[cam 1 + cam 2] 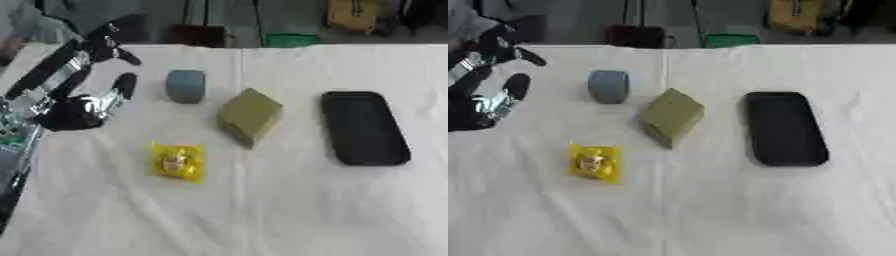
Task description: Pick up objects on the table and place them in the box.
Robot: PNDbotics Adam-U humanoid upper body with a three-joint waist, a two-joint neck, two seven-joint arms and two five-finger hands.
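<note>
Seemingly idle, the left hand in the left eye view hangs over the far left part of the white-covered tabletop, its dark fingers spread wide and holding nothing. Just to its right, apart from it, lies a blue-grey rounded object. Right of that and a little nearer sits an olive-green block, turned so one corner points near. Nearer and to the left of the block lies a yellow packet with a pale picture on its middle, flat on the cloth. Well to the right rests a black tray, long side running near to far, with nothing in it. None of the three objects touches another or the tray.

From the right eye view the same layout shows, shifted leftward. The left hand sits at the left edge, partly cut off, fingers again splayed and clear of the blue-grey rounded object. The olive-green block stands between that object and the black tray, and the yellow packet lies nearest. The right hand shows in neither view.
</note>
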